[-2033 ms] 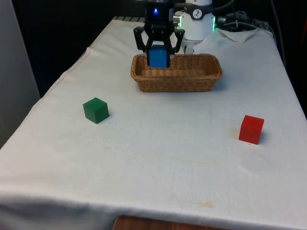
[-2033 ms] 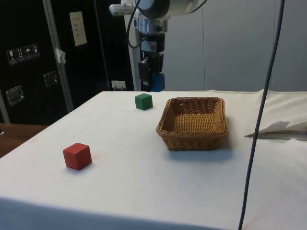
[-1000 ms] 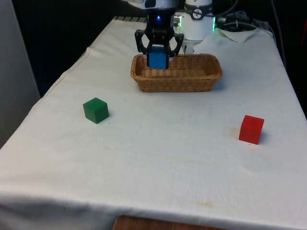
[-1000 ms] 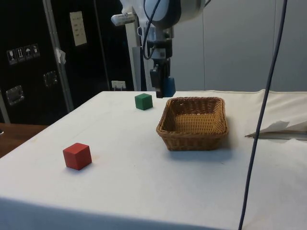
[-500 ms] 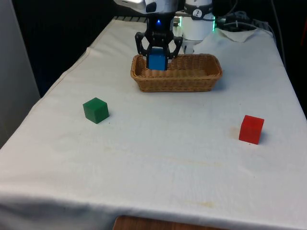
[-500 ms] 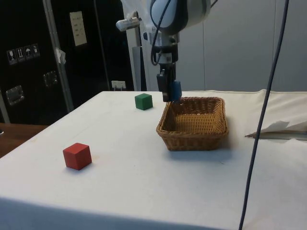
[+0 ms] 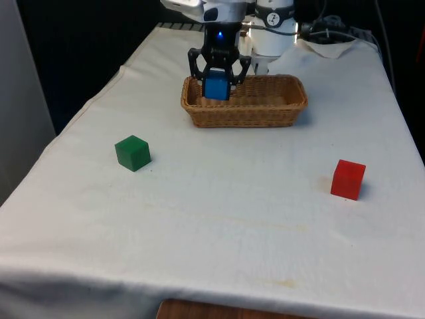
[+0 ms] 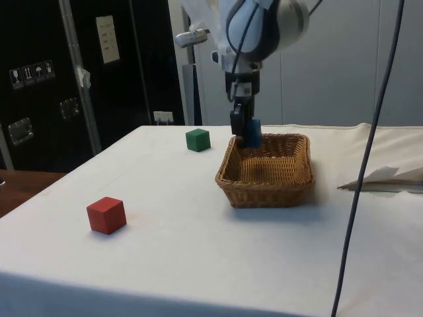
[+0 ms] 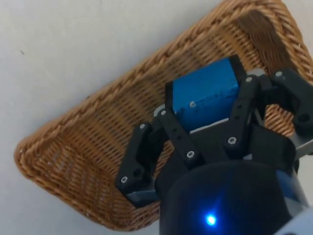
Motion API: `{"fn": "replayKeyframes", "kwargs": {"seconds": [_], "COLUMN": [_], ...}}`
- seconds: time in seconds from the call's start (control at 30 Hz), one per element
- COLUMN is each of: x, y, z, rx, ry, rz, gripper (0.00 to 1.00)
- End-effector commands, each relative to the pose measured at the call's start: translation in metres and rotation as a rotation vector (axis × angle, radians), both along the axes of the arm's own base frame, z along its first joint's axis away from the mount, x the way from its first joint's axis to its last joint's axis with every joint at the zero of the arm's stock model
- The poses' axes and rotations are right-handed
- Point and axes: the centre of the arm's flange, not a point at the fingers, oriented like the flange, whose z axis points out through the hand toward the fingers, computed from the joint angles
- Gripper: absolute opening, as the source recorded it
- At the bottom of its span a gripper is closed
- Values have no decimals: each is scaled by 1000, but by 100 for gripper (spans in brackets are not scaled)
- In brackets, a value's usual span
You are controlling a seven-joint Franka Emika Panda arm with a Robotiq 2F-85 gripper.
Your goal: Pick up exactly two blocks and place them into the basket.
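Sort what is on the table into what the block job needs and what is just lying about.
For the job:
- blue block, held in the gripper over the basket
- green block, on the cloth
- red block, on the cloth; only one of these two is needed

Lying about:
- crumpled white cloth beyond the basket
- hanging cable

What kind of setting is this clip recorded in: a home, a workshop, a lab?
Most likely a robotics lab or test room. A table under a white cloth holds just a wicker basket and coloured blocks, dark cabinets stand behind, and the gripper holds a blue block over the basket.
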Motion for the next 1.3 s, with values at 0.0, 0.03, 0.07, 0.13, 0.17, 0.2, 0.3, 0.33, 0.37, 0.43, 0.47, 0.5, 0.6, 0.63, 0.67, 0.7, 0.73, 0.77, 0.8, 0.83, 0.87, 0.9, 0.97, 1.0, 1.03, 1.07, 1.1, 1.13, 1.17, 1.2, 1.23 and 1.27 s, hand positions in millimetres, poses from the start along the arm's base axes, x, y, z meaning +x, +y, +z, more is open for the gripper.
{"fn": "replayKeyframes", "kwargs": {"seconds": [0.0, 0.03, 0.07, 0.13, 0.17, 0.2, 0.3, 0.33, 0.37, 0.43, 0.47, 0.5, 0.6, 0.63, 0.67, 0.7, 0.73, 0.77, 0.8, 0.83, 0.87, 0.9, 0.97, 1.0, 1.03, 1.07, 1.1, 1.13, 1.17, 1.2, 1.23, 1.27], "x": [-2, -12, -13, -19, -22, -24, -38, -36, -41, -44, -46, -47, -47, -47, -47, -47, -48, -47, -47, -47, -47, -47, -48, -48, -49, -48, -49, -49, -48, -49, -49, -48], "y": [0, -1, -1, 0, 0, 1, 2, 0, 2, 2, 3, 4, 2, 4, 4, 4, 3, 4, 3, 3, 3, 2, 3, 5, 5, 6, 6, 7, 4, 7, 8, 8], "z": [-1, -5, -5, -8, -10, -11, -19, -20, -21, -23, -24, -24, -27, -26, -26, -26, -26, -26, -27, -27, -27, -28, -28, -29, -30, -31, -32, -33, -32, -34, -34, -35], "rx": [-2, -6, -7, -8, -9, -10, -17, -24, -19, -21, -21, -20, -32, -20, -20, -20, -21, -23, -26, -26, -27, -31, -28, -27, -27, -27, -28, -28, -39, -29, -30, -30], "ry": [-4, -18, -23, -30, -32, -36, -44, -28, -45, -49, -48, -46, -31, -41, -39, -38, -36, -35, -33, -33, -32, -29, -29, -26, -22, -19, -17, -16, -11, -13, -11, -10], "rz": [0, 1, 2, 0, 0, 0, -2, -3, -2, -4, -4, -3, -5, -5, -4, -4, -5, -3, -3, -4, -4, -5, -4, -5, -6, -6, -9, -10, -7, -12, -13, -14], "gripper": [1, 1, 1, 1, 1, 1, 1, 1, 1, 1, 1, 1, 1, 1, 1, 1, 1, 1, 1, 1, 1, 1, 1, 1, 1, 1, 1, 1, 1, 1, 1, 1]}}
